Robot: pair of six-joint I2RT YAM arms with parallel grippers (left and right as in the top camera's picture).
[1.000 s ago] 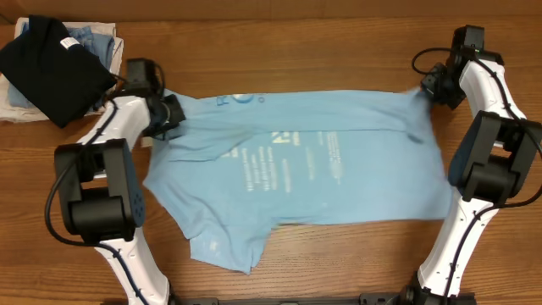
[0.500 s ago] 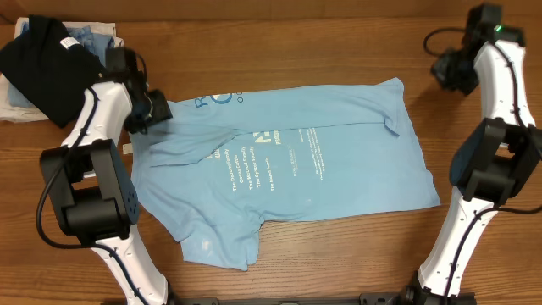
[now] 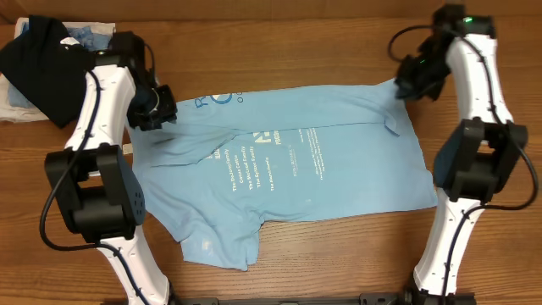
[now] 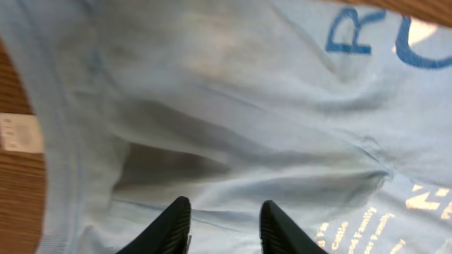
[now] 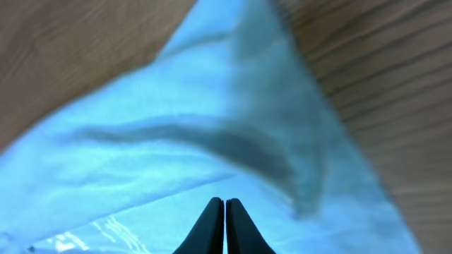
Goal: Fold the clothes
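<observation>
The light sky-blue t-shirt (image 3: 339, 169) lies spread on the wooden table, with white lettering across its middle and one sleeve bunched at the front left. My left gripper (image 3: 161, 108) is over the shirt's far left edge. In the left wrist view its jaws (image 4: 224, 215) are open and empty just above wrinkled blue cloth (image 4: 247, 106). My right gripper (image 3: 412, 85) is at the shirt's far right corner. In the right wrist view its fingers (image 5: 224, 204) are shut with nothing between them, over the cloth (image 5: 176, 162).
A folded black shirt (image 3: 42, 68) lies on denim-blue and white folded garments (image 3: 89, 34) at the far left corner. A small white tag (image 4: 18, 132) sits on the wood beside the shirt's left edge.
The shirt was stretched between both grippers, then let go, and now lies slack. My right arm pulled away, then came back to the far right corner. My left gripper rose slightly.
</observation>
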